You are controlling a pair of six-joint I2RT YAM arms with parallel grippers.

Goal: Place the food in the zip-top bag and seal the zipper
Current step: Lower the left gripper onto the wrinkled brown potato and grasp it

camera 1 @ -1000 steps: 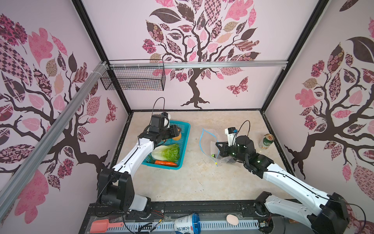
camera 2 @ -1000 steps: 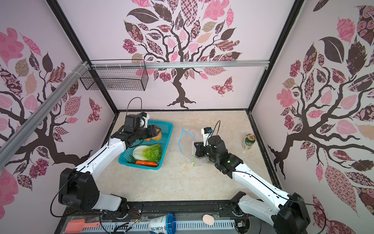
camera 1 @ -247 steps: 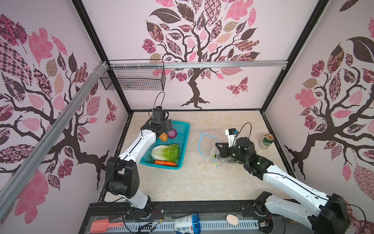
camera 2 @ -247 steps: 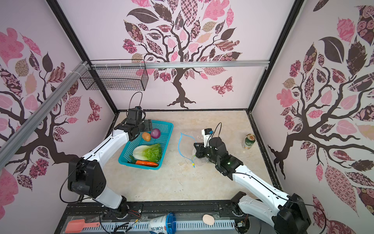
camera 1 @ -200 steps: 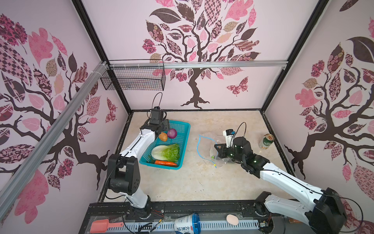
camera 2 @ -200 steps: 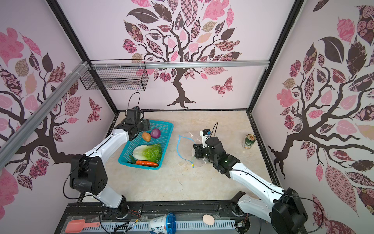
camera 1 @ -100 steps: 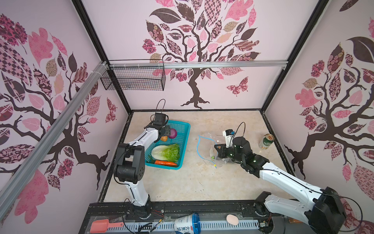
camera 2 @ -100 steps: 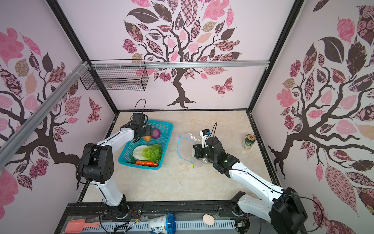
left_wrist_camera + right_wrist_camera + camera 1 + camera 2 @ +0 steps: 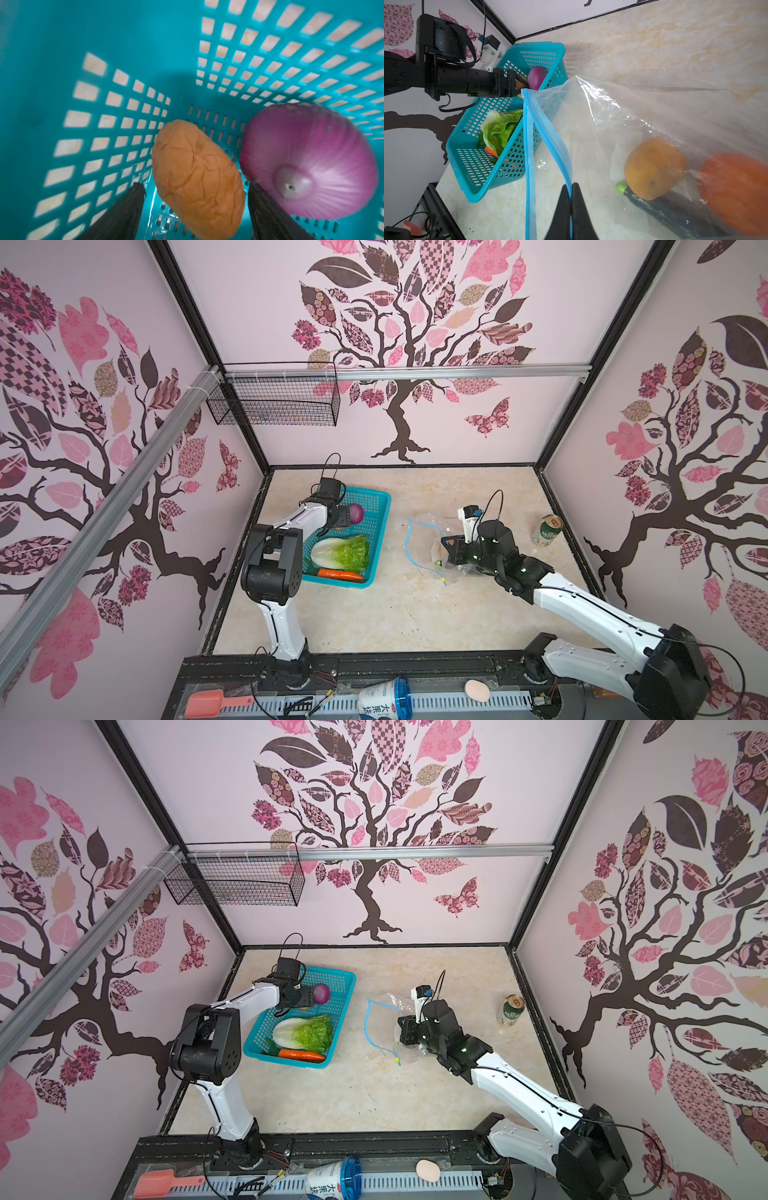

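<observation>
The zip-top bag (image 9: 430,526) lies on the bench (image 9: 415,614) just right of centre, with its mouth facing the left edge. The zipper (image 9: 548,133) is unsealed. The right claw (image 9: 571,186) is clenched on one zipper strip and holds it apart from the other strip.

Inside the bag, a tan potato (image 9: 654,168) rests on a dark eggplant (image 9: 675,212). An orange pumpkin (image 9: 735,191) sits just beside them, blurred in the right wrist view.

The teal basket (image 9: 376,506) sits near the left edge, toward the rear of the bench. The left claw (image 9: 193,187) is released inside the basket's rear end. Its fingers (image 9: 128,207) stand on either side of a bread roll (image 9: 197,166) without gripping it. A purple onion (image 9: 307,160) lies just beside that roll.

A lettuce (image 9: 343,551) and a carrot (image 9: 338,573) occupy the basket's front end. A green can (image 9: 546,531) stands near the right edge.
</observation>
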